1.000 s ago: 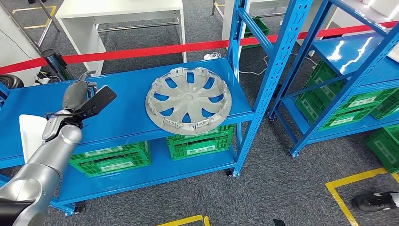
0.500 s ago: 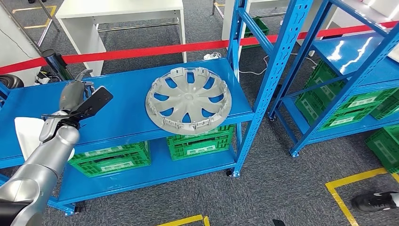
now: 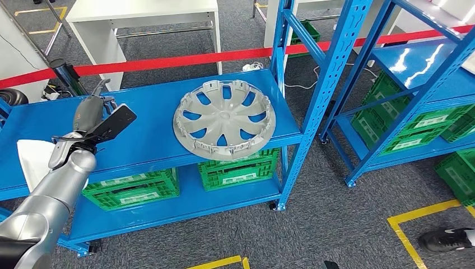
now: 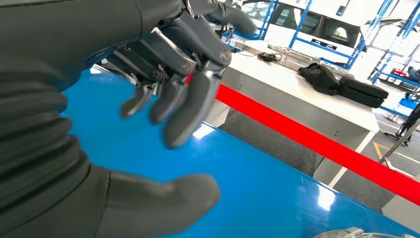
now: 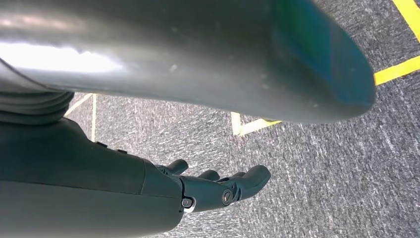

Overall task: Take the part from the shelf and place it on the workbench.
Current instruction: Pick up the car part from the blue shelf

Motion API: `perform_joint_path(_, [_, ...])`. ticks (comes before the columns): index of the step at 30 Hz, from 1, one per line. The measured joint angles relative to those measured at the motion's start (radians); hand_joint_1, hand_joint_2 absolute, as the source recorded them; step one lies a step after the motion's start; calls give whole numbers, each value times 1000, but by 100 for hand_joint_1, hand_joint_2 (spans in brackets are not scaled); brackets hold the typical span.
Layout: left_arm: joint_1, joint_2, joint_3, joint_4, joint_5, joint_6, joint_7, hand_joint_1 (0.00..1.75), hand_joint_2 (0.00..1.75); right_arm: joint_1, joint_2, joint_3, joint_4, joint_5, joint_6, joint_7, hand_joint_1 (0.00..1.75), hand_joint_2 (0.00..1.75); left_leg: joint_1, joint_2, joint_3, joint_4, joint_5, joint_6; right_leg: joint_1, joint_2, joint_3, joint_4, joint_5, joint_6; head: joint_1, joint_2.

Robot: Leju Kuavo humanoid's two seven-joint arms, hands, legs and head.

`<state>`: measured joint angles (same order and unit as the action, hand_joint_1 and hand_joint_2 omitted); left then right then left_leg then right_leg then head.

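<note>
A: Where does the part lie, and how near the edges?

B: Grey wheel cover (image 3: 224, 119) lies flat on the upper blue shelf (image 3: 151, 129), toward its 3 o'clock end. Its near rim sits at the shelf's front edge, slightly over it; the blue upright post (image 3: 313, 106) stands just beside it at 3 o'clock. Bare blue surface lies between cover and left hand.

A: Left hand?

B: Left hand (image 3: 98, 115) hovers over the shelf at 9 o'clock of the cover, well apart from it. In the left wrist view the fingers (image 4: 183, 106) are spread, thumb apart, nothing held.

A: Right hand?

B: Right hand (image 5: 218, 186) hangs over grey carpet with yellow floor tape (image 5: 396, 72) nearby. Fingers loosely extended, nothing in them.

A: Room around the rack?

B: Red barrier tape (image 3: 168, 60) runs behind the shelf at 12 o'clock; a white table (image 3: 143, 17) stands beyond it. A second blue rack (image 3: 425, 73) stands at 3 o'clock, with open carpet between.

A: Containers?

B: Green crates (image 3: 238, 168) on the lower shelf, under the cover and under the arm; more on the second rack. Contents not visible.

A: Writing?

B: White labels on the crate fronts, too small to read.
</note>
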<state>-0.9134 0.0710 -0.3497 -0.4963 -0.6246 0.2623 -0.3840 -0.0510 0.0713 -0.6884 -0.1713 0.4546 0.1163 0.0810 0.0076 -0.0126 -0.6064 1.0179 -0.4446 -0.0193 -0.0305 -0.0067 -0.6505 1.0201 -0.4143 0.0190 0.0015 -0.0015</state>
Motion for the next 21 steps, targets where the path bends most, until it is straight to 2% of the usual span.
perform_joint_path(21, [4,0,0,-4,7,3,-5,0,175,0,0,-6,0,3,0,-1,0,0,0,0,0,0,0,0,0,0,0,0,0,0,0,0])
